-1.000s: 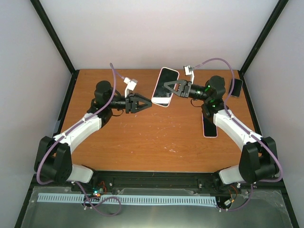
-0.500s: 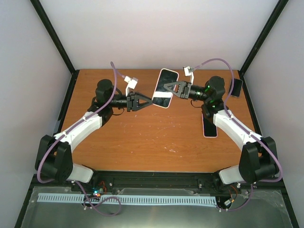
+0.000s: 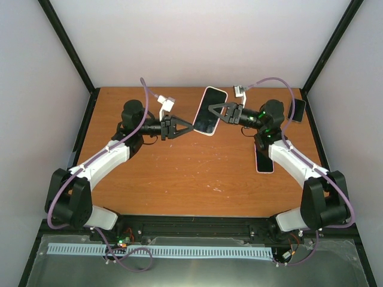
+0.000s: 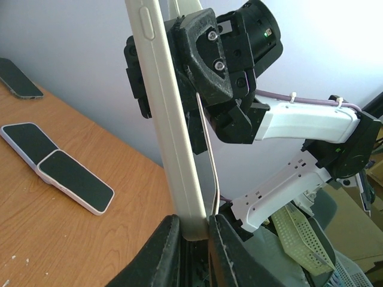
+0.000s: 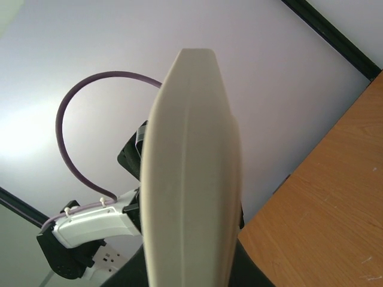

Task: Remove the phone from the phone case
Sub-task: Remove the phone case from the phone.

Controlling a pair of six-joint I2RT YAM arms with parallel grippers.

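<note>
- Table [image 3: 179,179]: the work goes on in the air above its far half, not on the wood.
- Phone [image 3: 208,113]: dark screen up, tilted, lifted off the table between both arms. It sits inside the phone case [image 4: 173,137], so the removal is not yet done.
- Right gripper [image 3: 212,109]: clenched on the case's right long edge, carrying it. Its own wrist view shows the cream side wall in the middle of the frame.
- Left gripper [image 4: 194,230]: closed on the case's lower end, a finger pressed to each side of the cream wall.
- Spare handsets [image 4: 75,179]: lying on the table's right side, well apart from the work.
- Thin pale strip [image 4: 209,149]: bows away from the case wall. Cannot tell whether it is the lip starting to peel.
- Judgement: both holds set, the prising apart looks to be all ahead.
</note>
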